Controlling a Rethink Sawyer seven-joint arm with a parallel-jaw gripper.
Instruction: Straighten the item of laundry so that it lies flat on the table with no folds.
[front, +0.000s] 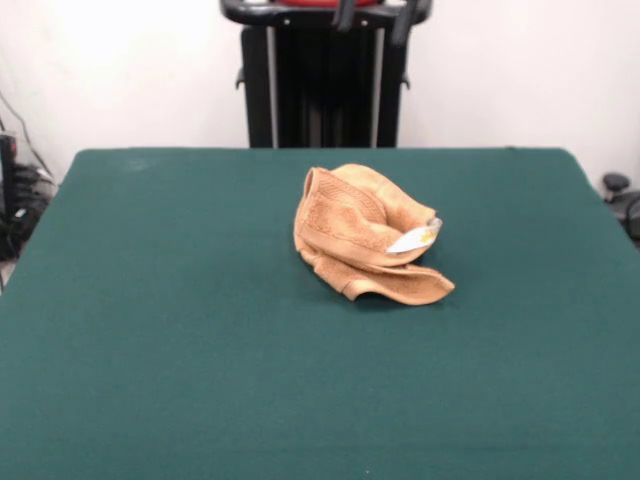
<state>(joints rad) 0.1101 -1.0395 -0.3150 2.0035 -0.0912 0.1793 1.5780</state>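
The tan-orange terry towel (365, 235) lies crumpled in a heap a little right of the middle of the dark green table (150, 330). It is folded over itself, with a woven border band showing on its left side. Its small white tag (415, 238) sticks out on the right. A flap of the towel reaches toward the near right. Only a dark bit of my gripper (375, 14) shows at the top edge, in front of the pedestal, far behind and above the towel. It holds nothing that I can see.
The black pedestal (325, 90) stands behind the table's far edge. Cables and dark equipment (15, 195) sit off the left edge, and a dark object (620, 195) sits off the right edge. A white wall is behind.
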